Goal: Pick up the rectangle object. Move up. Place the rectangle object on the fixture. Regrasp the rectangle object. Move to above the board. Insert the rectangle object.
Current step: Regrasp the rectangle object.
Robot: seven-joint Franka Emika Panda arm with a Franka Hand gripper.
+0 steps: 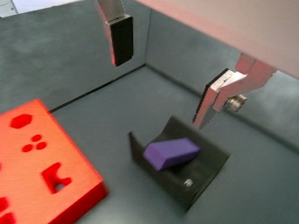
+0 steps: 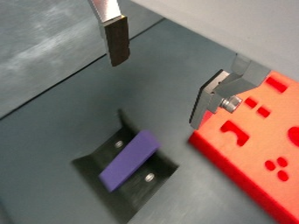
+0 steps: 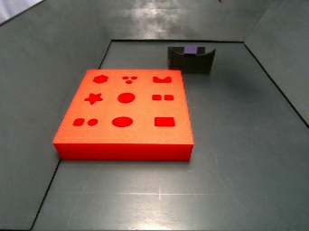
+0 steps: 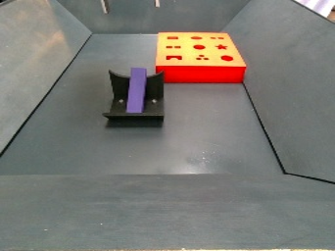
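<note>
The gripper hangs spread and empty above the fixture. The purple rectangle object lies on the fixture, with the red board at its 2 o'clock.

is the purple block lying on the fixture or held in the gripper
On the fixture: the rectangle object leans across the fixture. The gripper hangs open above it, nothing between its fingers.
</note>
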